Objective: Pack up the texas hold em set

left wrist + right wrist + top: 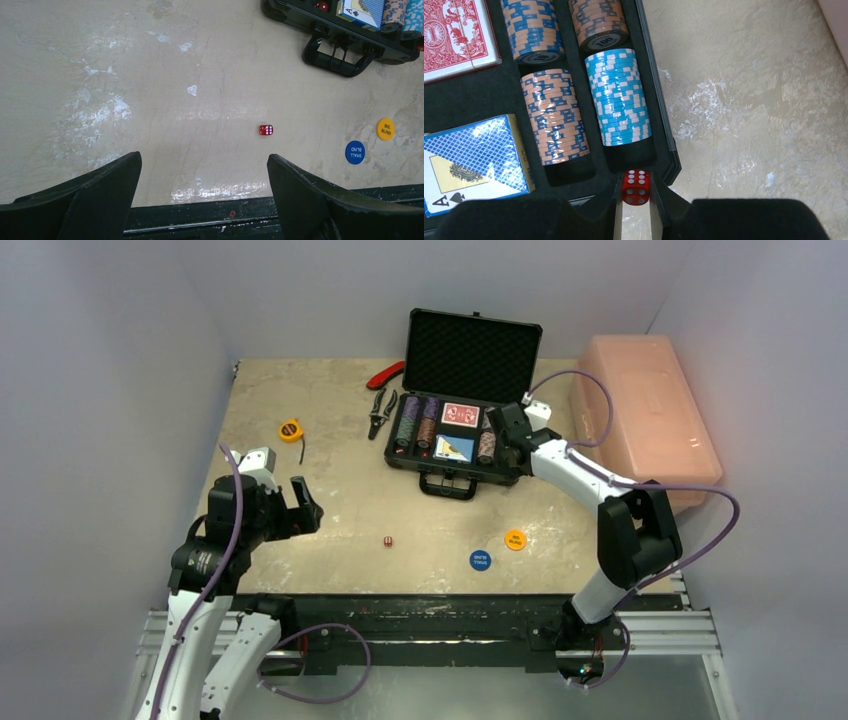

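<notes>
The black briefcase stands open at the back, foam-lined lid up, holding chip stacks, a red deck and a blue deck. My right gripper is shut on a red die, held over the case's near right corner; it is hidden in the top view. A second red die lies on the table, also in the left wrist view. A blue disc and an orange disc lie near the front. My left gripper is open and empty, left of the die.
A pink plastic box stands at the right. A red curved tool, black pliers and a yellow tape measure lie left of the case. The case handle points toward the table front.
</notes>
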`<state>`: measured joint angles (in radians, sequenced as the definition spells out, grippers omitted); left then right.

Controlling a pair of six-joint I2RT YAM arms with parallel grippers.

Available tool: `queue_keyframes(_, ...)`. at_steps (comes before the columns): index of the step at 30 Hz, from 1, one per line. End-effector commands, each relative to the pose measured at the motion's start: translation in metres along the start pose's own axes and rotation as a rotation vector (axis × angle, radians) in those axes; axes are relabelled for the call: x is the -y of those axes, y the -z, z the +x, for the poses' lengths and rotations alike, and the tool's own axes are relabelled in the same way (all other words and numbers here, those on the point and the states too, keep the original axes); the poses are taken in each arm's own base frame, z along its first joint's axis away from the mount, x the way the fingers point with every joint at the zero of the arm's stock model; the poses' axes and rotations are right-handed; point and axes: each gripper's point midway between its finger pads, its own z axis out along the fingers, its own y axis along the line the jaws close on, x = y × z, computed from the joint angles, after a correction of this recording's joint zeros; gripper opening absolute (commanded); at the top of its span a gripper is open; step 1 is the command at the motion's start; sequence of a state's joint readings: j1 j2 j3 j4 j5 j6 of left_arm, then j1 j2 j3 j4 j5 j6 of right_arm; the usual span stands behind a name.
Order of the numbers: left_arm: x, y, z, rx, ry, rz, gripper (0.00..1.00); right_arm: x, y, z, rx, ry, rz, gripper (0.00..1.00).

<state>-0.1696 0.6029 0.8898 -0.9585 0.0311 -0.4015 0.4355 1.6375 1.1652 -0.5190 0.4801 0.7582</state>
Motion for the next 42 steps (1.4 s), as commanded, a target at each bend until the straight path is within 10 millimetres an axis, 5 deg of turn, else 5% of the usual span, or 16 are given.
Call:
queue_keyframes(1, 0.001, -0.002, -0.008, 0.031, -0.003, 0.007, 0.97, -0.014, 0.004, -0.023, 0.048, -0.034, -0.058, 0.00)
queue_keyframes(18, 0.001, -0.001, -0.008, 0.033, -0.003, 0.006, 0.97, -0.015, -0.003, -0.024, 0.041, -0.032, -0.093, 0.02)
queue_keyframes(24, 0.001, -0.001, -0.008, 0.033, -0.003, 0.005, 0.97, -0.012, -0.003, -0.024, 0.042, -0.048, -0.087, 0.23)
queue_keyframes(32, 0.000, -0.001, -0.008, 0.035, -0.001, 0.002, 0.97, -0.010, -0.003, -0.024, 0.043, -0.059, -0.090, 0.72)
queue_keyframes(42, 0.001, -0.002, -0.006, 0.024, 0.002, 0.005, 0.97, -0.013, 0.026, -0.050, 0.122, -0.005, -0.166, 0.86)
